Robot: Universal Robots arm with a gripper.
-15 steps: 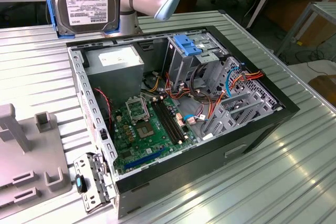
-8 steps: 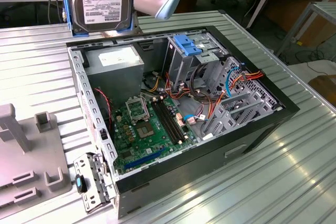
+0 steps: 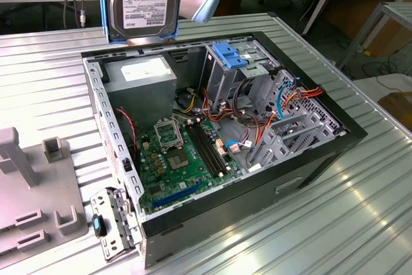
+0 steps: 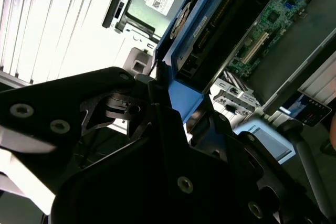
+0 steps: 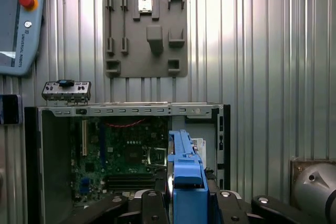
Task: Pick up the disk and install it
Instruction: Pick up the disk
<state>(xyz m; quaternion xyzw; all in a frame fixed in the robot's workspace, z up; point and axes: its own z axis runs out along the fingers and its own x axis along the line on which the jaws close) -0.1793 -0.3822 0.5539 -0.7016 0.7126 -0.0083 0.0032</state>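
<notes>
Ribbed metal table [image 3: 322, 236], open computer case [image 3: 309, 172] lying on it. The disk [image 3: 138, 1] hangs upright above the case's far edge, gripper [image 5: 188, 198] clamped on its blue carrier rail [image 5: 186, 166]. Likely rigid, dense, shock-sensitive: hold by rail edges, not label

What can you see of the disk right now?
The disk is a flat grey metal drive with a pale label facing the exterior view, framed by a bright blue plastic rail. It hangs upright above the open computer case, clear of it; the first wrist view shows the pincer clamped on its blue rail.
</notes>
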